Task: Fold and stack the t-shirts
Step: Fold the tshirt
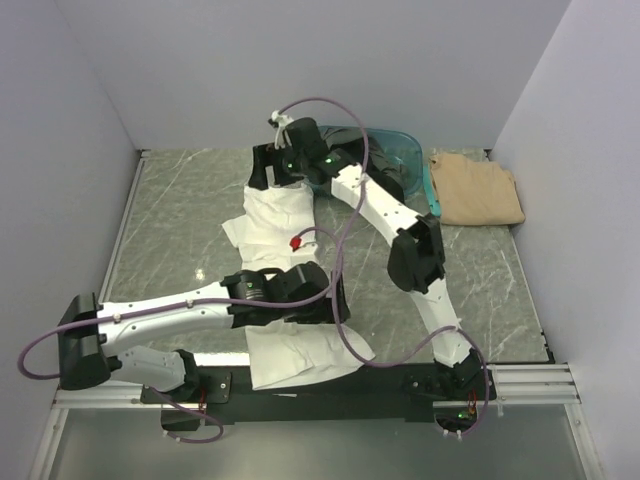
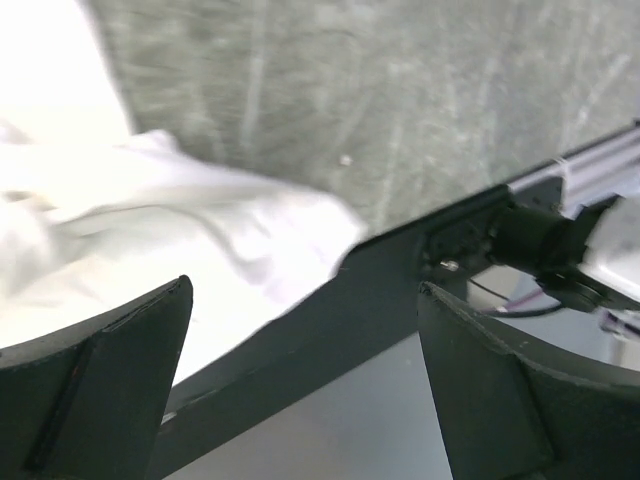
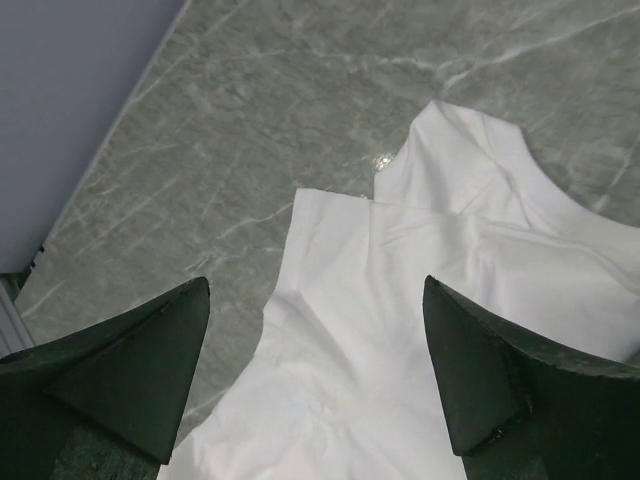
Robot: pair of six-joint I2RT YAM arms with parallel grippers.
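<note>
White t-shirt (image 1: 270, 220) lies beneath left gripper (image 2: 305, 290), right gripper (image 3: 316, 285), both spread.

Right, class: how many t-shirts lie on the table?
2: white shirt mid-table, tan shirt at far right. Dark cloth in the basket may be more.

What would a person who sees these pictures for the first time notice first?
A large white t-shirt lies down the middle of the table, past its near edge. The left gripper and right gripper hang open over it. A folded tan t-shirt sits far right, beside a teal basket.
</note>
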